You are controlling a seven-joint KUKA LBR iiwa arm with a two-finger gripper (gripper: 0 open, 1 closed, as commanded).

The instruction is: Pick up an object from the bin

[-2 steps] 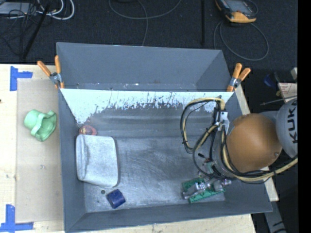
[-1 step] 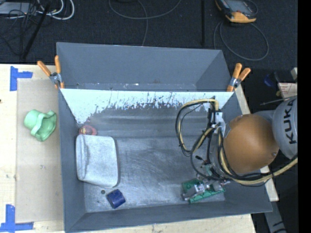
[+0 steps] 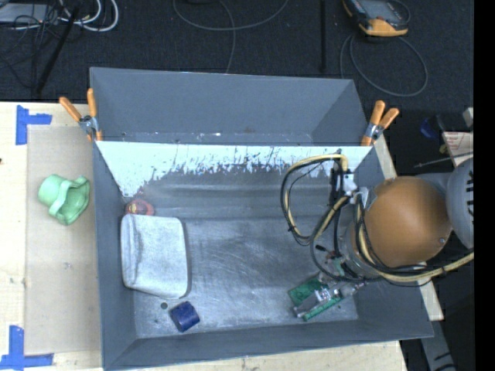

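The gripper [image 3: 317, 300] sits low over the bin [image 3: 224, 107] floor near its front right corner, below the arm's orange cover [image 3: 406, 221] and looped cables [image 3: 305, 199]. Whether it is open or closed cannot be told. The loose things lie well apart from it on the left side: a folded grey cloth [image 3: 155, 255], a small blue block [image 3: 184, 315] by the front wall, and a small pink item [image 3: 140, 206] at the cloth's rear corner.
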